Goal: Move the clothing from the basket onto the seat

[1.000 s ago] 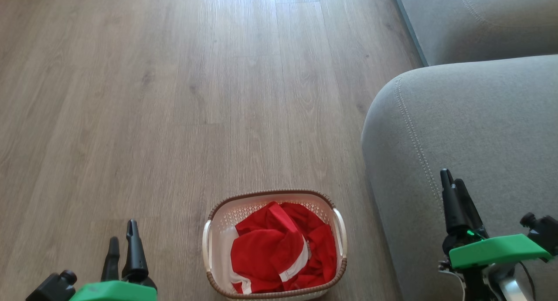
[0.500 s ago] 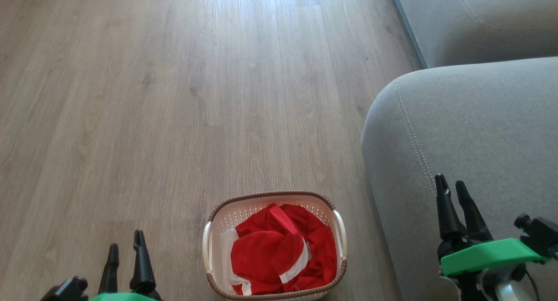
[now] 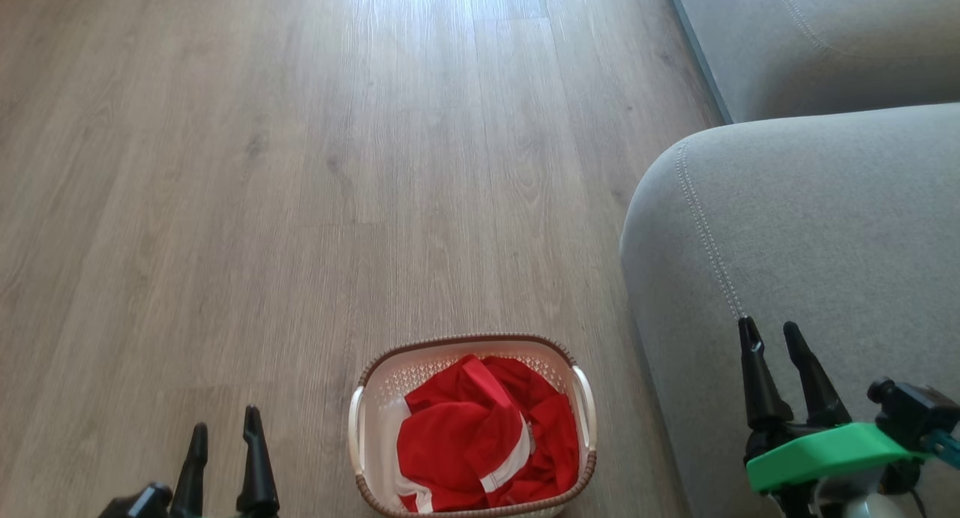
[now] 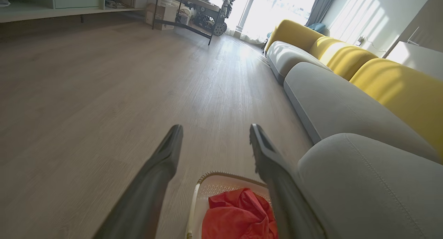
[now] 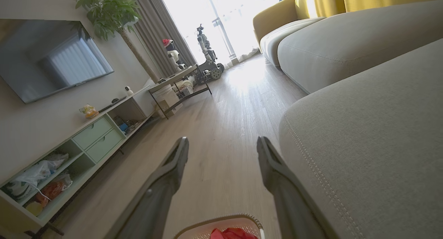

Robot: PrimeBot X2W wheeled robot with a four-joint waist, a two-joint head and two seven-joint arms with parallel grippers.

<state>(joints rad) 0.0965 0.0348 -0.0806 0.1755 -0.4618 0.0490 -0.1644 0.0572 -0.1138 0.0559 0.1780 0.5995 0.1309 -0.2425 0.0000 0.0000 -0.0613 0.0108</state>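
Observation:
Red clothing (image 3: 472,435) with white trim lies crumpled in the cream basket (image 3: 364,383) on the wood floor, at the bottom middle of the head view. The grey seat (image 3: 817,226) rises just right of the basket. My left gripper (image 3: 225,432) stands open to the basket's left, above the floor. My right gripper (image 3: 770,334) is open in front of the seat cushion. The left wrist view shows the clothing (image 4: 238,214) in the basket (image 4: 211,183) between my fingers (image 4: 162,159). In the right wrist view the basket rim (image 5: 221,220) lies at the bottom edge.
A second grey sofa section (image 3: 810,38) lies further off, with yellow back cushions (image 4: 398,86). A TV cabinet (image 5: 86,135), a plant (image 5: 110,14) and a low table (image 5: 180,81) stand along the left wall. Wood floor (image 3: 300,166) stretches ahead and left.
Both grippers have drawn back toward the bottom of the head view. The right gripper's two fingers now show side by side. The basket and clothing lie as before.

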